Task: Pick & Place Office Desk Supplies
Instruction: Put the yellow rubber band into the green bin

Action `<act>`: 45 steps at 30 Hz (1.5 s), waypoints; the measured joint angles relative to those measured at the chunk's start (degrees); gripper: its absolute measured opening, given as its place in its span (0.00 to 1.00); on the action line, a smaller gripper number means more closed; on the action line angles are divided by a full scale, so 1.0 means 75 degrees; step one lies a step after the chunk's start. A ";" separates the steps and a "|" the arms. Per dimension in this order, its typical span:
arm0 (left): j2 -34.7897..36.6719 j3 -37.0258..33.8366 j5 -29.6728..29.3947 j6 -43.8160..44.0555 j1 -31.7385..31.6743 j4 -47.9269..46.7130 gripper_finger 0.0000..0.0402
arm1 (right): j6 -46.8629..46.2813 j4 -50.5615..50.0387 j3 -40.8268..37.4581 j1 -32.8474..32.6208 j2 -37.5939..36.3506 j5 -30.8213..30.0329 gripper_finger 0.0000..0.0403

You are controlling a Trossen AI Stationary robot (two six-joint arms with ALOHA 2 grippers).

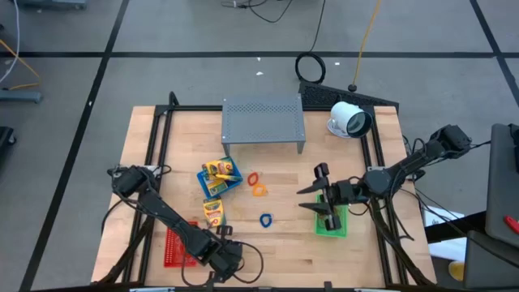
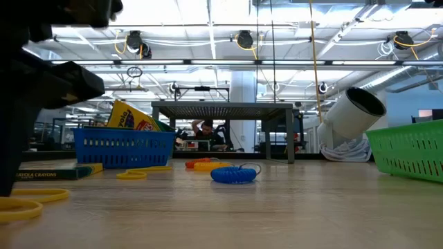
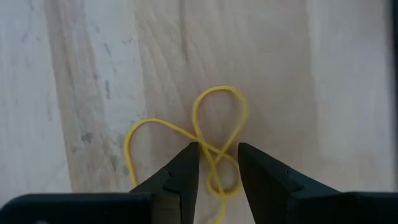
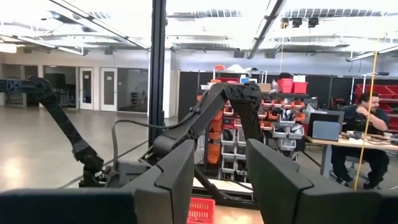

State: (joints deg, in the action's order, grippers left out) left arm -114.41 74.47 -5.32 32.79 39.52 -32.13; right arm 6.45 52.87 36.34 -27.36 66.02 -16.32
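Now: left pincer [image 3: 217, 163] down at the surface [image 1: 284, 243], parted a little over a yellow rubber band [image 3: 211, 134].

Left wrist view: the two fingers straddle the band's crossed strands where its loops meet; band lies flat on the wood, not clamped. Right pincer [image 1: 323, 197] hangs over the green basket [image 1: 332, 225], fingers apart, nothing held. Blue basket [image 1: 219, 178] holds a crayon pack [image 1: 220, 170]; a second pack [image 1: 212, 213] lies beside it; red basket [image 1: 178, 247] at the near edge. Blue band [image 1: 265, 219] lies mid-surface.

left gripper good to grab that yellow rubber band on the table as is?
Probably yes. The left gripper is open right over the yellow rubber band, crossed strands between its fingers, bare wooden table around it and nothing blocking.
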 joint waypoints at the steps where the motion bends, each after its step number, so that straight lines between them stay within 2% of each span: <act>1: -0.0036 0.0003 0.0024 0.0056 -0.0008 0.0033 0.30 | 0.0026 0.0029 0.0000 -0.0024 0.0000 -0.0003 0.33; 6: -0.0076 0.0012 0.0009 0.0073 -0.0044 0.0068 0.27 | 0.0065 0.0124 0.0000 -0.0121 0.0000 -0.0003 0.33; 12: -0.0076 0.0009 0.0248 -0.0096 -0.0074 0.0037 0.03 | 0.0097 0.0173 0.0000 -0.0125 0.0000 -0.0006 0.33; 23: 0.0071 -0.0017 -0.0333 -0.0236 -0.0056 0.0174 0.01 | 0.0094 0.0113 0.0000 -0.0125 0.0000 -0.0003 0.33; 32: 0.1208 -0.0017 -0.1542 -0.0596 -0.0077 0.0316 0.00 | 0.0065 0.0115 0.0000 -0.0125 0.0000 -0.0003 0.33; 39: 0.2137 -0.0011 -0.3065 -0.1353 -0.0334 0.0378 0.00 | 0.0085 0.0291 0.0000 -0.0131 0.0000 0.0012 0.33; 42: 0.2237 -0.0002 -0.3679 -0.1825 -0.0623 0.0691 0.00 | 0.0308 0.0460 0.0000 -0.0265 0.0000 0.0010 0.33; 45: 0.2210 -0.0002 -0.3912 -0.2510 -0.0977 0.1546 0.00 | 0.0716 0.0700 0.0000 -0.0526 0.0000 0.0020 0.33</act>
State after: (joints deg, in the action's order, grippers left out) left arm -97.83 74.46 -34.66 13.97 32.18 -20.54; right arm 11.82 58.12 36.34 -31.30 66.02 -16.17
